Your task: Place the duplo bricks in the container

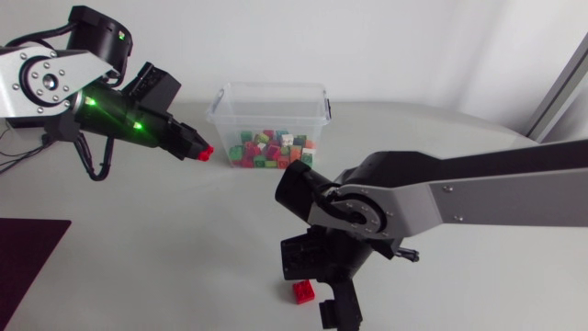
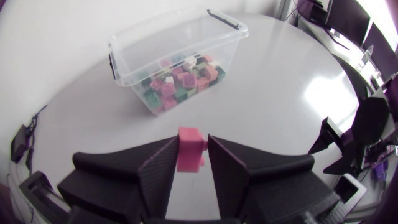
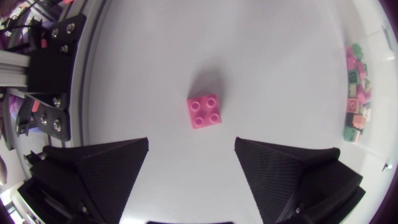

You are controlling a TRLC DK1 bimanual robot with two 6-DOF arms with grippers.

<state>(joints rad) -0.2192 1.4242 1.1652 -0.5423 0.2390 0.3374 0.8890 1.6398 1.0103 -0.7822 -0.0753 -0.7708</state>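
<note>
- A white round table [image 1: 184, 239] is seen, and a clear plastic lidless container [image 1: 230, 101] is set toward its far side.
- A silver-grey right arm [image 1: 478, 198] with black joints is stretched in across the table, ending well in front of the container's long side.
- A silver-grey left arm [image 1: 55, 78] with a green light on its black forearm is angled toward the container's left end.
- A heap of small duplo bricks [image 1: 273, 147] in green, red, pink and white is held inside the container and covers nearly all of its floor.
- The black right gripper [image 3: 191, 142] is pointed down at the table, well apart from the container. Its jaws are spread wide and nothing is held between them.
- The black left gripper [image 2: 191, 142] is raised near the container's left end, short of the opening. Its jaws are closed narrowly on a small red duplo brick [image 2: 189, 149], which is touched from both sides.
- A second small red four-stud brick [image 3: 204, 112] lies studs-up on the table, just ahead of the right gripper's spread fingers and well apart from the container.
</note>
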